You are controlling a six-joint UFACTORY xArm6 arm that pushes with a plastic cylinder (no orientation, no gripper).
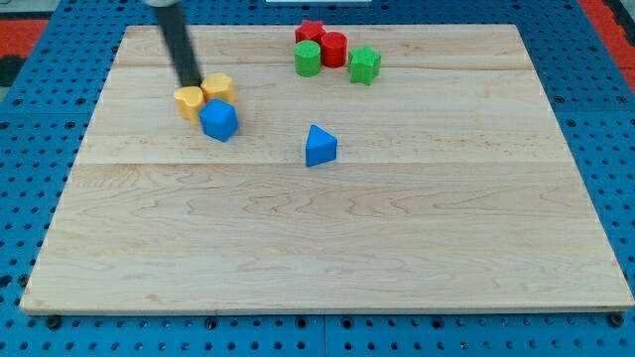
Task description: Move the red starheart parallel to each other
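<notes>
A red star block (310, 32) and a red round block (333, 48) sit close together near the view's top, right of centre. A green round block (308, 59) touches them below, and a green star block (364, 64) lies just to their right. My tip (190, 85) is moving fast, far to their left, between two yellow blocks (189, 102) (218, 87), with a blue block (218, 120) just below. The rod leans up toward the view's top left.
A blue triangular block (319, 146) lies alone near the board's middle. The wooden board (327, 248) sits on a blue perforated base (30, 149), with a red area at the view's top corners.
</notes>
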